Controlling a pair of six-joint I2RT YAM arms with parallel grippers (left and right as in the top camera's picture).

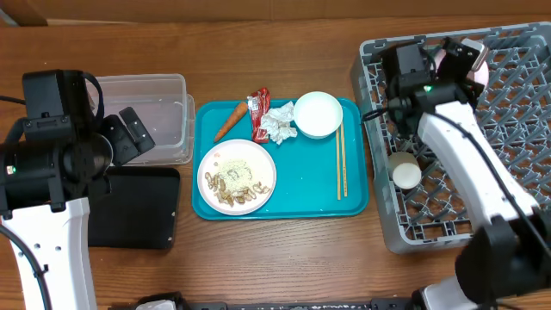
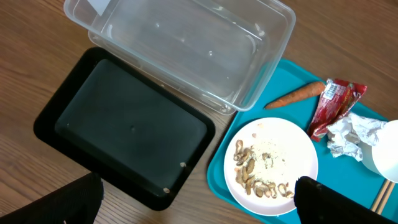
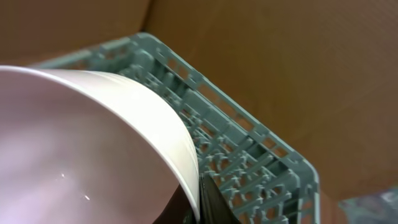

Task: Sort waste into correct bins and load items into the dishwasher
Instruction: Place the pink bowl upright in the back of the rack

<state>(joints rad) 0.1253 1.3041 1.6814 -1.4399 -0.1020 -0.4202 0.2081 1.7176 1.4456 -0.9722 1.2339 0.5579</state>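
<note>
Wooden table [image 1: 275,258] carries all items. The right gripper [image 1: 458,54], at the upper right of the overhead frame, is clamped on the rim of a white bowl [image 3: 93,143]. One dark finger [image 3: 210,202] shows on each side of that rim in the right wrist view. The bowl is tilted on edge over the upper part of the grey dish rack [image 1: 516,138]; contact with the rack cannot be determined. A small white cup [image 1: 405,176] sits at the rack's left side.

The left gripper [image 1: 131,136], at the left of the frame, has its jaws spread wide and holds nothing. It hangs over the junction of the clear tub [image 1: 159,103] and the black tray [image 1: 138,215].

At centre, the teal tray [image 1: 301,185] holds:
- carrot piece [image 1: 228,122], red wrapper [image 1: 259,112] and tissue [image 1: 277,125], along the upper edge;
- second bowl [image 1: 318,114], upper right;
- chopsticks [image 1: 341,159], right side;
- plate [image 1: 237,176] with food scraps [image 1: 234,185], lower left.
</note>
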